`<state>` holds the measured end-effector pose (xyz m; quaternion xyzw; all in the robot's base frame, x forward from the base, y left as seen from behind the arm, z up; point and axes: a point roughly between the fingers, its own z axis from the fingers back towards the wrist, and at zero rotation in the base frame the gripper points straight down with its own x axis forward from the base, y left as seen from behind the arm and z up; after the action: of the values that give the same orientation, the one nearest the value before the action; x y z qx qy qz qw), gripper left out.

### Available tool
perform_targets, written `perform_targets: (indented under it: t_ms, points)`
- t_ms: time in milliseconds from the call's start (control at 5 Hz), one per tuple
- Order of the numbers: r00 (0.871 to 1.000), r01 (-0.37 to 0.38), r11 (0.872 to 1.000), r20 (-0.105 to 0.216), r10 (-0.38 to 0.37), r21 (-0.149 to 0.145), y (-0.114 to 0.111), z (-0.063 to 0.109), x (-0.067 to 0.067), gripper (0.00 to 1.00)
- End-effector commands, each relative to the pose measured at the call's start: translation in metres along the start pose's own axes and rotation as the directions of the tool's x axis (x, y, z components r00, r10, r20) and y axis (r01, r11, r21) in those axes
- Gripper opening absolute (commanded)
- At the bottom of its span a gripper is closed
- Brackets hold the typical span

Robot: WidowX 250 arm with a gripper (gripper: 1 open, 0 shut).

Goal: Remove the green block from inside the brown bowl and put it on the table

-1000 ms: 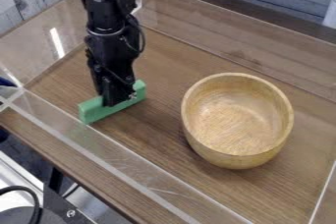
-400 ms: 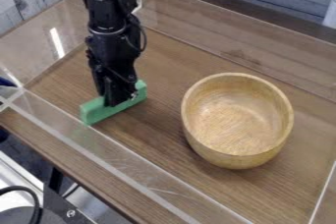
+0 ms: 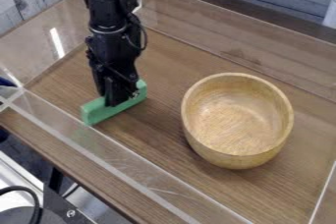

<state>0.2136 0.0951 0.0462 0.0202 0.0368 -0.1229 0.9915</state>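
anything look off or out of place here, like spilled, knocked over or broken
Nothing stands out. The brown bowl sits upright and empty on the table, with no visible damage. The green block stands on its long narrow edge on the tabletop to the bowl's left, with the gripper pointing straight down onto it, jaws shut on the block.

A single black arm comes down from the upper left, its wrist held vertical. The gripper (image 3: 120, 94) points straight down, low near the counter (image 3: 197, 41), its jaws closed on the green block (image 3: 110, 104).
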Motion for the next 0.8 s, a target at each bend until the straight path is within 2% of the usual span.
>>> perform_targets:
  t_ms: [0, 600]
  points:
    - [1.000, -0.005, 1.000, 0.030, 0.005, 0.021, 0.0058, 0.0087, 0.0076, 0.00]
    - [1.000, -0.023, 1.000, 0.020, 0.023, 0.014, 0.0084, 0.0072, 0.0078, 0.00]
